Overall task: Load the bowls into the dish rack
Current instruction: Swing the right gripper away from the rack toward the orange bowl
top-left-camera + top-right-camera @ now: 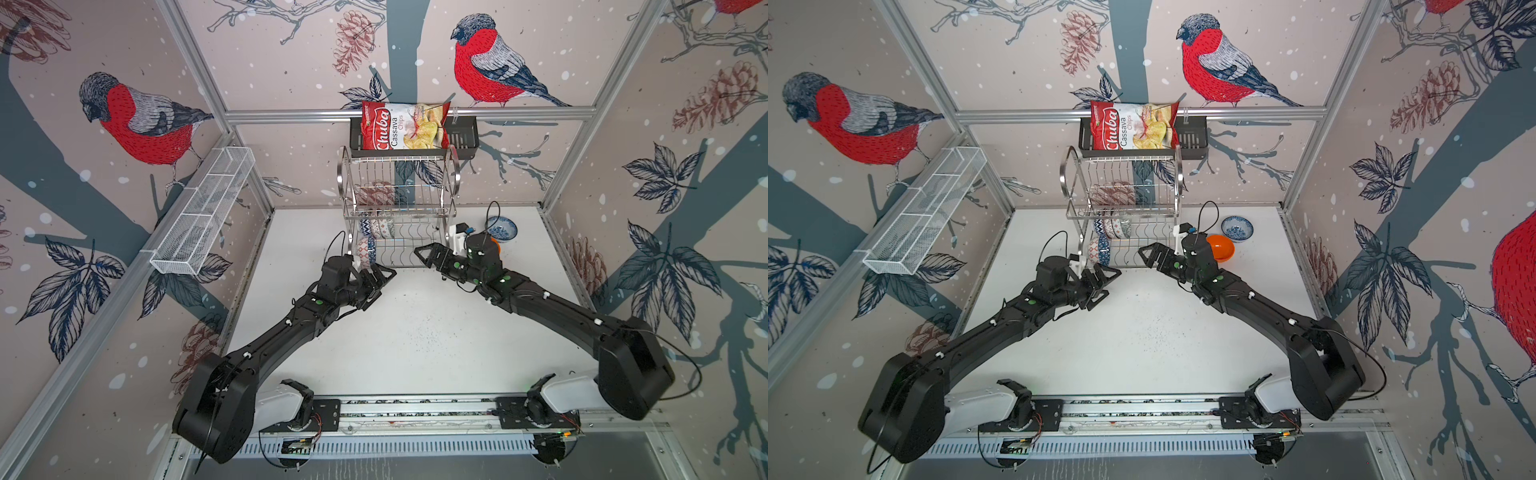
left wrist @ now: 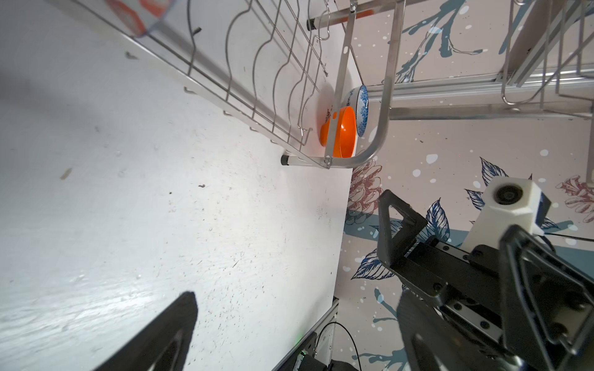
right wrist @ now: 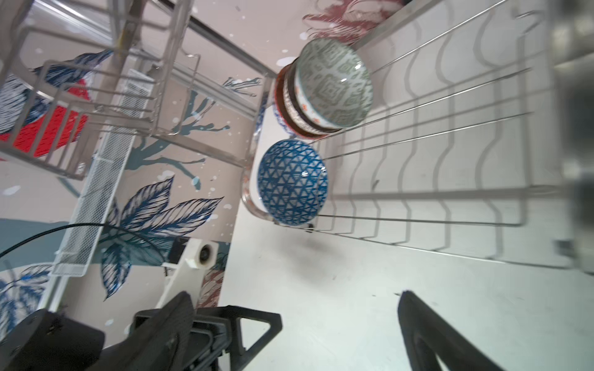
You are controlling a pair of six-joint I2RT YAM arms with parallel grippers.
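**Top views.** The rack (image 1: 401, 195) stands at the back of the desk (image 1: 415, 332). Several bowls stand on edge at the left end of its lower tier. An orange bowl (image 1: 1222, 247) and a floral bowl (image 1: 503, 228) sit on the desk to the right of the rack. The left pincer (image 1: 382, 284) and right pincer (image 1: 428, 262) hover before the rack, both spread wide and empty.

**Left wrist view.** The orange and floral bowls lie beyond the rack's end frame.

**Right wrist view.** A blue bowl (image 3: 291, 183) and a grey-green bowl (image 3: 334, 83) stand on edge in the lower tier. Perhaps two more are stacked behind the grey-green one, partly hidden.
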